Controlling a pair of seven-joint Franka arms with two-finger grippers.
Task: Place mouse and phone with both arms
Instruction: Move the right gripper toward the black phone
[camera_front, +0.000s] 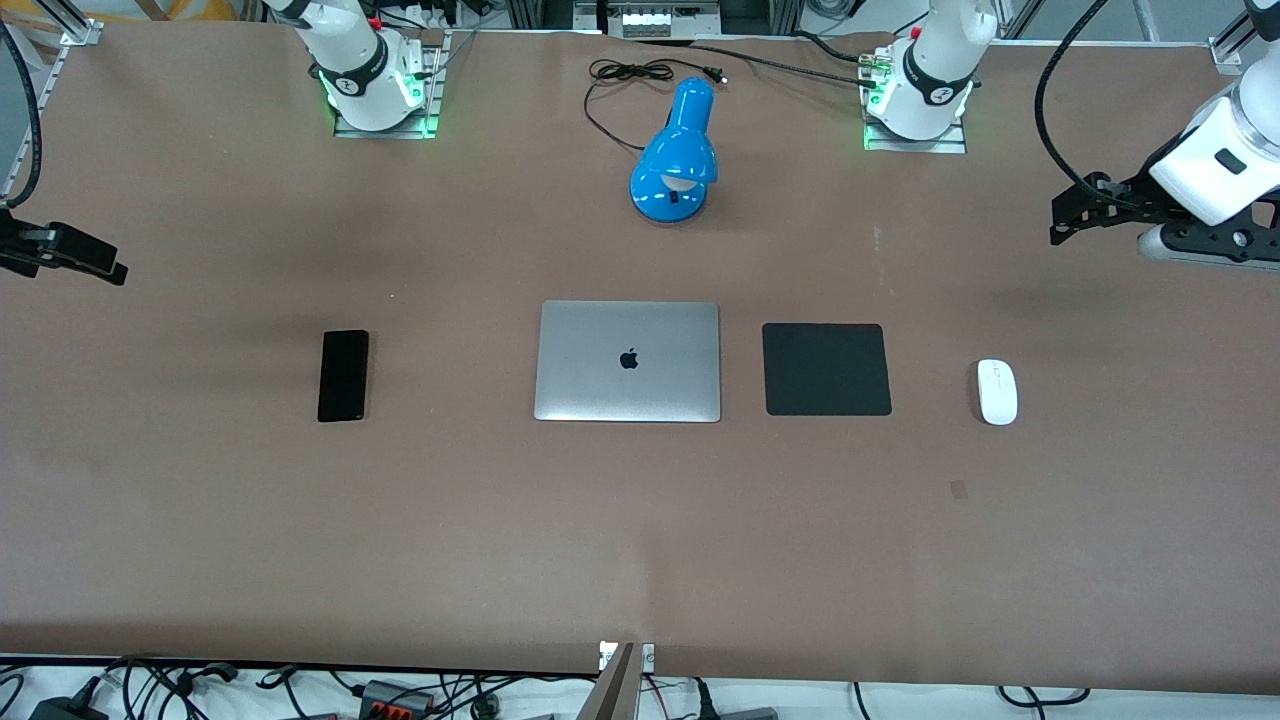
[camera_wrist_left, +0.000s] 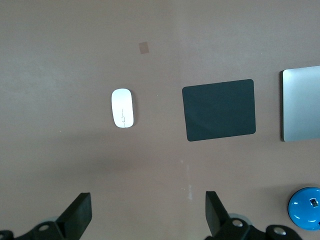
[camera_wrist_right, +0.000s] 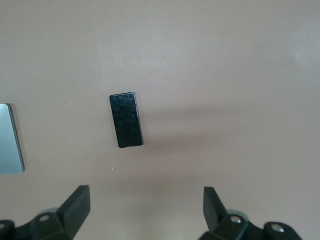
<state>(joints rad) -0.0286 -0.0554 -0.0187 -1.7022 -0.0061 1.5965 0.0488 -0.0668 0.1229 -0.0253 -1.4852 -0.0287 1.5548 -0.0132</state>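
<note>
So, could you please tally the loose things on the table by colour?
Black: 2, the phone and the square mat
White: 1, the mouse
Silver: 1, the laptop
Blue: 1, the lamp
Total: 5

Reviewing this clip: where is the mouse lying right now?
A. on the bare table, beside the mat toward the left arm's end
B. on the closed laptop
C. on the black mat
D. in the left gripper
A: the mouse lies on the table apart from the mat, with both grippers open and empty.
</note>
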